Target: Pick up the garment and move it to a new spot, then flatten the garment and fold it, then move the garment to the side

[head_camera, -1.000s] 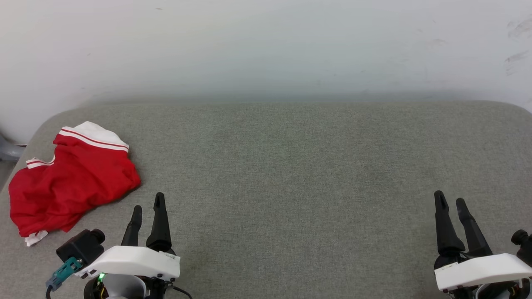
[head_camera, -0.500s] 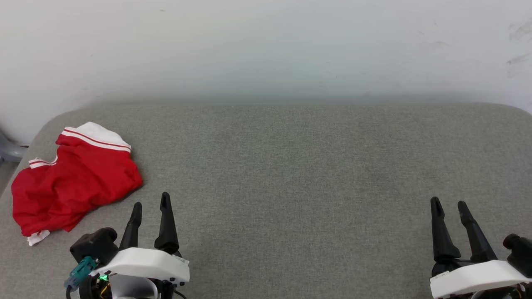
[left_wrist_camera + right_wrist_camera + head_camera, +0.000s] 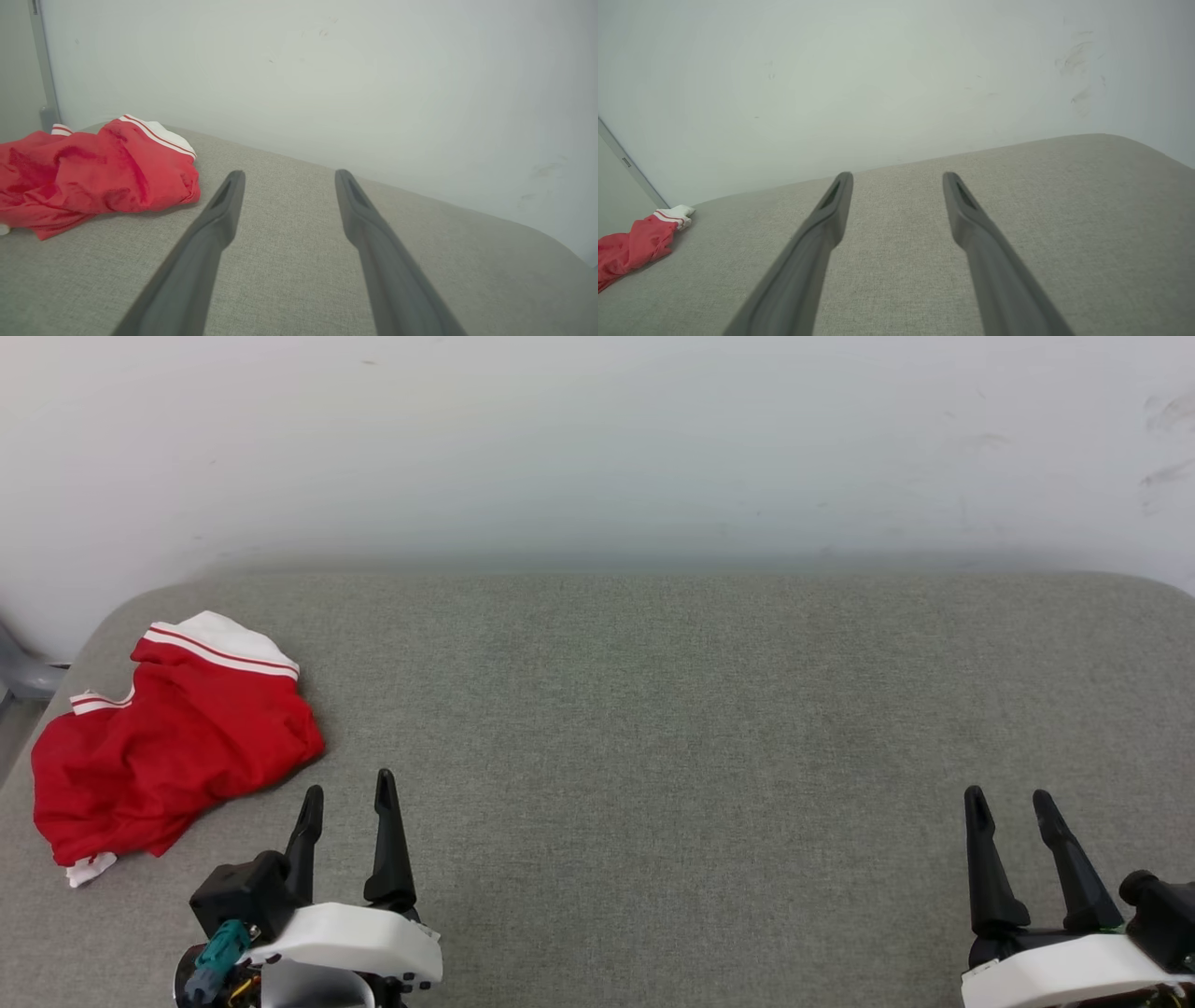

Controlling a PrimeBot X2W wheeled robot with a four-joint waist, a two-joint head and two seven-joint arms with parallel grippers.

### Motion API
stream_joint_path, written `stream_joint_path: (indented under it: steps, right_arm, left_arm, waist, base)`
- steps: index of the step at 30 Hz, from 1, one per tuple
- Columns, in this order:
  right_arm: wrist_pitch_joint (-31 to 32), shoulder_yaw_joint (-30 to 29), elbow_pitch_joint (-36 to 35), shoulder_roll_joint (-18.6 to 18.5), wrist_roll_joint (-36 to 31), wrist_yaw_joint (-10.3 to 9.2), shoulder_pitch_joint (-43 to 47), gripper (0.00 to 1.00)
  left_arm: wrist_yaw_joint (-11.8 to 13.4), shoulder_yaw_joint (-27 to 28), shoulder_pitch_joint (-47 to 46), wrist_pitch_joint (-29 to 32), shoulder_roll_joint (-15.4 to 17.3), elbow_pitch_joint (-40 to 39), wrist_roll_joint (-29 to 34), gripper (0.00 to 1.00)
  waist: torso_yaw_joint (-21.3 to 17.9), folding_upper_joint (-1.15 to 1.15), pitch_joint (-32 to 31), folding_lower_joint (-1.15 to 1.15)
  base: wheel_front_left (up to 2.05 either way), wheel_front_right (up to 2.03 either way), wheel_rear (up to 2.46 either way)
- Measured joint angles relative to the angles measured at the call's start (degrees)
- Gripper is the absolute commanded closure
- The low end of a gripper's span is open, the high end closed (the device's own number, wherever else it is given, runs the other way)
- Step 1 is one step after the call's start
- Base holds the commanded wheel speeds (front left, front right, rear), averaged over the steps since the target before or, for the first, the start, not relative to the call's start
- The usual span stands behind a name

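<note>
Spread wide apart at the left fingers (image 3: 388, 845), with nothing between them and only bare grey bench (image 3: 653, 709) beneath the tips. Likewise parted and empty at the right fingers (image 3: 983, 868), far over on the other side of the bench. Ahead of the left fingers and off to their left, near but not touching: the garment (image 3: 177, 737), red, crumpled in a loose heap on the bench close to its left edge. White sleeve with red striping at the end of the heap farthest from the fingers; a small white scrap poking out at the near left corner. Well apart from the right fingers, far to their left. Beyond both pairs, past open bench, a plain pale wall (image 3: 597, 448).
</note>
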Motion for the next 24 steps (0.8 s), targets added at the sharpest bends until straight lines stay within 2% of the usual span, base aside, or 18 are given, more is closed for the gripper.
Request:
stream_joint_path:
  steps: [10,24]
  right_arm:
    - [-1.4,0.5,-0.9,0.0,-4.3,0.00,0.7,0.00]
    - [-2.9,0.9,-2.6,0.0,-7.7,0.00,1.5,0.00]
  left_arm:
    - [0.8,-0.4,0.5,-1.3,0.2,-0.3,4.9,0.00]
    - [0.3,-1.1,1.1,-3.0,0.1,-1.2,10.1,0.00]
  waist:
    - [0.1,0.00,-0.4,0.00]
    - [0.7,0.00,-0.5,0.00]
  base:
    - [0.00,0.00,0.00]
    - [0.00,0.00,0.00]
